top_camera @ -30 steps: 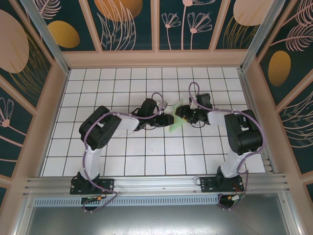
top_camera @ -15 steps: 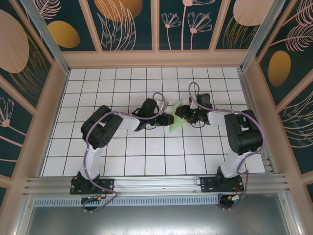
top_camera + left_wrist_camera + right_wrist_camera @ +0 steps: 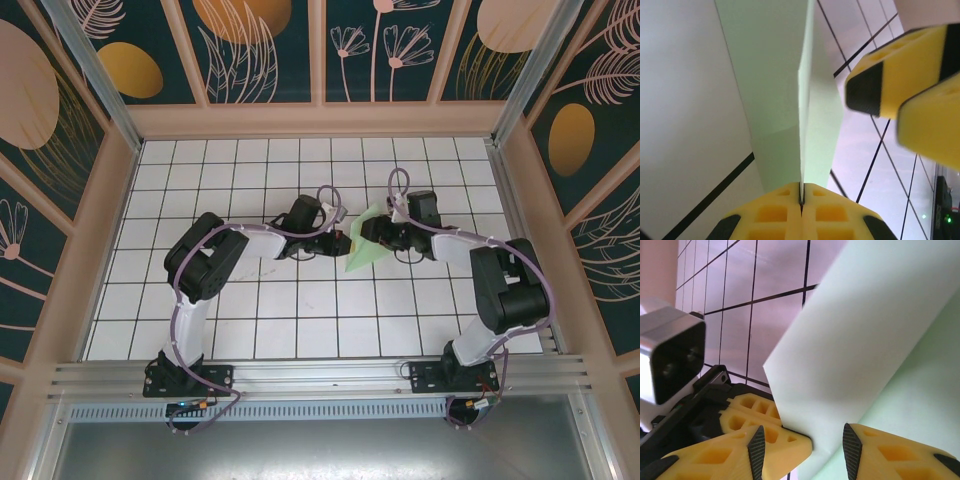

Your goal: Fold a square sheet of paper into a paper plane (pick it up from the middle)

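From above, the left gripper [image 3: 343, 243] and the right gripper [image 3: 372, 236] meet nose to nose over the middle of the counter [image 3: 250, 320], with the folded green paper [image 3: 362, 252] between them.

At the left wrist, the left gripper [image 3: 801, 199] is pressed together on the creased edge of the paper [image 3: 775, 75], which stands straight out ahead of it. The right gripper [image 3: 897, 107] hovers ahead to the right.

At the right wrist, the right gripper [image 3: 802, 447] is spread, and the paper [image 3: 865, 330] lies beyond its fingertips.
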Robot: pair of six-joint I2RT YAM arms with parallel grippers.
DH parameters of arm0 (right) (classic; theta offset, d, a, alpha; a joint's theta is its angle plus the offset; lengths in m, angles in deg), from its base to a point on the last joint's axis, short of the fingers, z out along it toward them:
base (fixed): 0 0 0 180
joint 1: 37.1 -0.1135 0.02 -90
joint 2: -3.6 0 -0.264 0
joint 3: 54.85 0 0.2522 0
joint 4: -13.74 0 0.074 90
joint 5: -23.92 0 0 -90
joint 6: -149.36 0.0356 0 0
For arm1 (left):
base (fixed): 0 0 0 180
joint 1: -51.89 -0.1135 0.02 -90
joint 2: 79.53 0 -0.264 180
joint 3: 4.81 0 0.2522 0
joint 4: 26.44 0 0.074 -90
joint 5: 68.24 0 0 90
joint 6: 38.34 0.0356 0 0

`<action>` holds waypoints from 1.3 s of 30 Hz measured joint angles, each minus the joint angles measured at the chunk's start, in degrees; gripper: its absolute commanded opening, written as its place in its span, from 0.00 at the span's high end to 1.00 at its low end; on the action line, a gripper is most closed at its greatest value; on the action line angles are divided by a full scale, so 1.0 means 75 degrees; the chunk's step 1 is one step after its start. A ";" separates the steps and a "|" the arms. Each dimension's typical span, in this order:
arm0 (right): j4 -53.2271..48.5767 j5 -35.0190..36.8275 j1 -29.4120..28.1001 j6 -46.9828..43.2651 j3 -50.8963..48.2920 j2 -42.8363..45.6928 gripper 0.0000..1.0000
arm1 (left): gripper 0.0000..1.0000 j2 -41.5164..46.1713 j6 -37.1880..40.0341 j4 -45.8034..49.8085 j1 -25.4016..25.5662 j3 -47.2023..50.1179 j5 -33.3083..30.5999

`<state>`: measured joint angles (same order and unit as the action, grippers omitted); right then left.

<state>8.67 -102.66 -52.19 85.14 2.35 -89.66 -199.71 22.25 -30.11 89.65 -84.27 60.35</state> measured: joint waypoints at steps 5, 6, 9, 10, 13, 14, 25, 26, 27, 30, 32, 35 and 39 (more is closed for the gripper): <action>-0.0006 0.0006 -0.0009 0.0000 -0.0213 0.0000 0.50 | 0.96 0.0000 0.0315 0.0455 -0.0015 -0.0015 0.0239; -0.0009 0.0009 -0.0009 0.0000 -0.0230 0.0000 0.50 | 0.96 0.0000 0.0332 0.0527 -0.0015 -0.0038 0.0274; -0.0009 0.0009 -0.0009 -0.0003 -0.0236 -0.0003 0.47 | 0.95 0.0000 0.0423 0.0740 -0.0015 -0.0195 0.0396; -0.0009 0.0009 -0.0015 0.0000 -0.0236 -0.0003 0.45 | 0.95 -0.0009 0.0458 0.0796 -0.0015 -0.0271 0.0417; -0.0009 0.0047 -0.0015 0.0000 -0.0236 -0.0003 0.43 | 0.94 -0.0029 0.0560 0.0938 -0.0015 -0.0481 0.0463; -0.0012 0.0067 -0.0015 0.0000 -0.0236 -0.0009 0.43 | 0.93 -0.0044 0.0589 0.1000 -0.0015 -0.0542 0.0472; -0.0015 0.0309 -0.0020 0.0032 -0.0236 -0.0146 0.42 | 0.96 -0.0428 0.1046 0.1798 0.0003 -0.1172 0.0536; -0.0012 0.0326 -0.0020 0.0038 -0.0236 -0.0146 0.42 | 0.96 -0.0428 0.1070 0.1830 0.0003 -0.1174 0.0522; -0.0009 0.0329 -0.0020 0.0061 -0.0236 -0.0146 0.42 | 0.97 -0.0428 0.1096 0.1862 0.0003 -0.1174 0.0478; -0.0009 0.0329 -0.0020 0.0192 -0.0236 -0.0122 0.39 | 0.98 -0.0408 0.1102 0.1932 0.0015 -0.1145 0.0213; -0.0009 0.0335 -0.0020 0.0294 -0.0233 -0.0050 0.37 | 0.99 -0.0280 0.1093 0.1935 0.0015 -0.0991 -0.0090; -0.0041 0.0338 -0.0029 0.0487 -0.0166 0.0166 0.34 | 1.00 0.0172 0.1029 0.1935 -0.0017 -0.0542 -0.0662; -0.0157 0.0356 -0.0105 0.0676 0.0172 0.0440 0.32 | 1.00 0.1110 0.0903 0.1955 -0.0111 0.0122 -0.1644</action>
<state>7.49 -99.99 -52.98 90.22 3.64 -86.36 -191.38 29.03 -15.45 88.82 -83.35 48.02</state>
